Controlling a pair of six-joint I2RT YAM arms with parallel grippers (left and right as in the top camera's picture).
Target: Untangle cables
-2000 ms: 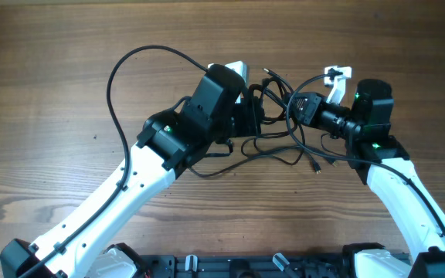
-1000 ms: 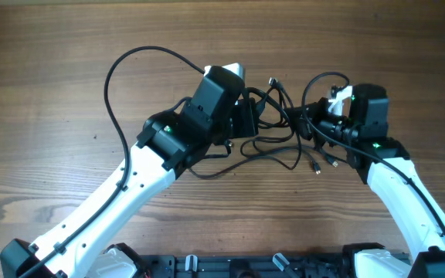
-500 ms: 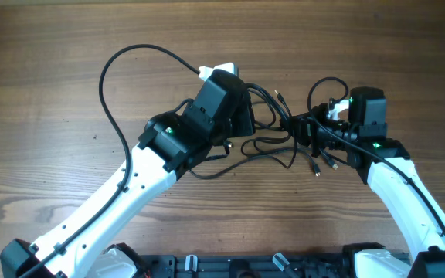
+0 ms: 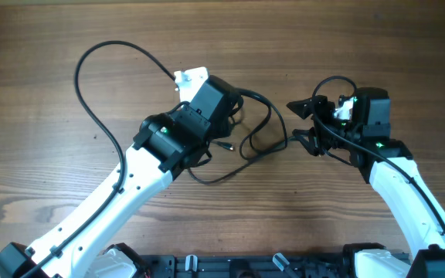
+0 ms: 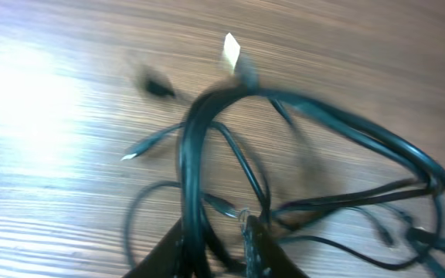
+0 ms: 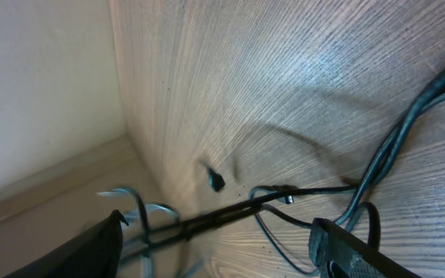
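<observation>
The cables (image 4: 265,127) are thin black cords looped between my two arms, one metal-tipped plug (image 4: 226,144) lying below the left wrist. In the blurred left wrist view a bundle of cords (image 5: 194,177) rises off the table and passes between the narrow fingers of my left gripper (image 5: 216,249), which is opening. My right gripper (image 4: 304,123) stands wide open just right of the loops. In its wrist view two strands (image 6: 230,210) cross the gap of that gripper (image 6: 222,243) without touching either finger (image 6: 354,249), and a small plug (image 6: 216,181) lies beyond.
The left arm's own thicker black cable (image 4: 91,62) arcs wide over the table's left half. The wooden table's far edge (image 6: 130,131) with a pale wall behind shows in the right wrist view. The arm bases (image 4: 246,266) sit along the near edge.
My right gripper has opened and let go of the cords. The left arm swung left, dragging the bunch with it, and the tight knot has spread into looser loops.
</observation>
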